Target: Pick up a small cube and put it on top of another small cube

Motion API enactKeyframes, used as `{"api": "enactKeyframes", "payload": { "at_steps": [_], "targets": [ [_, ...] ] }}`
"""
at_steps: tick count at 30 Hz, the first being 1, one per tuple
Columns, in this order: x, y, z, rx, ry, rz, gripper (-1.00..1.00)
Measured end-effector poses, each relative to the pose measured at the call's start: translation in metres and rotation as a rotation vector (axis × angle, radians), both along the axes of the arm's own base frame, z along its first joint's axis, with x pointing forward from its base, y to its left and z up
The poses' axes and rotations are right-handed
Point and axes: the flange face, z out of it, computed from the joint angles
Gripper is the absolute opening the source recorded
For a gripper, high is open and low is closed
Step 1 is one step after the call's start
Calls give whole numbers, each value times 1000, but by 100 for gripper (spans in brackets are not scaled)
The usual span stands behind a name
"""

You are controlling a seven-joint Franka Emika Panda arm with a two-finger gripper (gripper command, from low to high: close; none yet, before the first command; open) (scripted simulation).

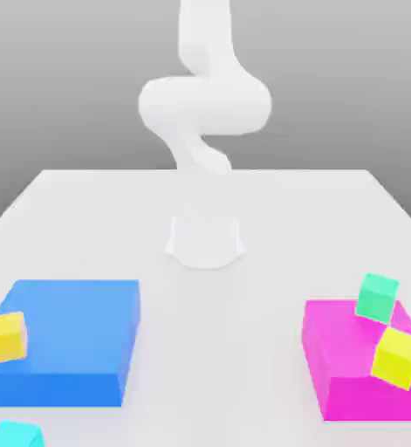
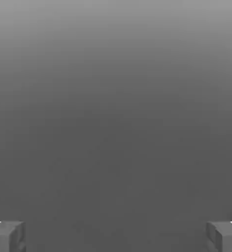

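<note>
Exterior view: tilted on the magenta block (image 1: 366,397), the green cube (image 1: 377,298) is being seen at right; the gripper (image 2: 116,237) is being held open.

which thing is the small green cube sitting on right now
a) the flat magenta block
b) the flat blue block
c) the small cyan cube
a, the small green cube sits at the far side of the flat magenta block, on the exterior view's right
</note>
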Motion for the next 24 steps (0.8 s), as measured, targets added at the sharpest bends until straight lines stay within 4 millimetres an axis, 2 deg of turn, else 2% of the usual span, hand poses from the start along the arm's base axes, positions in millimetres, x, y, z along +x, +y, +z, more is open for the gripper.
{"api": "enactKeyframes", "payload": {
  "at_steps": [6,12,18,24],
  "targets": [
    [70,-38,-72,47,146,-3,0],
    [122,-77,-157,80,282,-24,0],
    [154,-120,-251,96,415,-61,0],
    [165,-161,-349,90,546,-101,0]
  ]
}}
